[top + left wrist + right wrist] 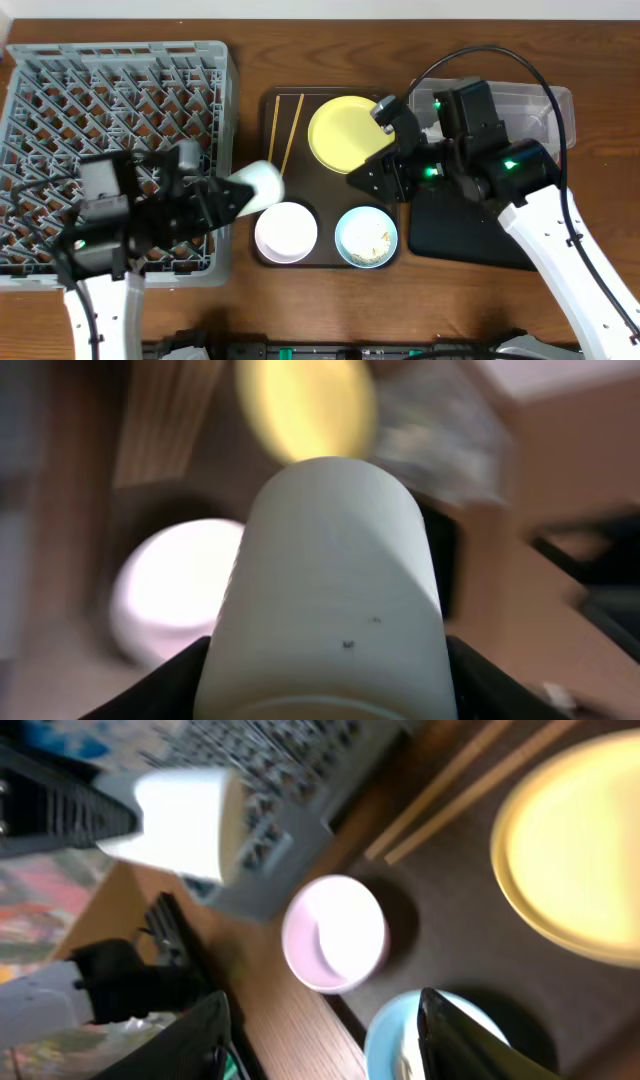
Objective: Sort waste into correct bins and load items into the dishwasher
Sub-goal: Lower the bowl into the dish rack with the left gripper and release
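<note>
The left gripper (pixel 240 193) grasps the white cup (pixel 265 183) over the left edge of the brown tray (pixel 268 105), beside the rack (pixel 120 60). The right gripper (pixel 362 182) is released, jaws spread, between the yellow plate (pixel 340 130) and the blue bowl (pixel 366 238).

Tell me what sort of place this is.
Probably a staged dish-clearing test bench, not a real kitchen: a wooden table carries a square grey lattice plastic dish rack and a brown serving tray, and the robot's left gripper holds a small white cup.
</note>
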Action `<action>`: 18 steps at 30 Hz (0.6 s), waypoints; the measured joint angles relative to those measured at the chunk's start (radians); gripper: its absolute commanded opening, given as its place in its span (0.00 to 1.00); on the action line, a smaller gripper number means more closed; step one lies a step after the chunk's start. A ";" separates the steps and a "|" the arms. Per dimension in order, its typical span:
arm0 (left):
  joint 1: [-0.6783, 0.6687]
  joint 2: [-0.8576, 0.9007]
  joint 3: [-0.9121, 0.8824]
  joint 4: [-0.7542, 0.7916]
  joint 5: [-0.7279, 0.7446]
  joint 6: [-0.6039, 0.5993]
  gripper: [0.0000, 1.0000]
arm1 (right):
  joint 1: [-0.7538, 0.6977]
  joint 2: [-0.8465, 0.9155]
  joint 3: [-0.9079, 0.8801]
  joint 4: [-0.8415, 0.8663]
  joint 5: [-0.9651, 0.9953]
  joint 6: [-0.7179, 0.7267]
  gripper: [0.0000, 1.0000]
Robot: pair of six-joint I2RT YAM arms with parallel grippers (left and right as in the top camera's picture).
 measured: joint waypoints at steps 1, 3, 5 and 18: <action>0.026 -0.008 0.000 -0.030 -0.050 0.000 0.47 | 0.000 0.000 0.000 -0.017 0.018 0.000 0.57; 0.071 -0.021 0.000 -0.079 -0.157 0.000 0.46 | 0.000 0.000 0.000 -0.043 0.054 0.000 0.58; 0.101 -0.029 0.000 -0.118 -0.270 0.000 0.46 | 0.000 -0.001 0.000 -0.055 0.084 0.000 0.58; 0.116 -0.028 0.000 -0.179 -0.664 -0.012 0.47 | 0.011 -0.001 0.000 -0.059 0.137 0.000 0.59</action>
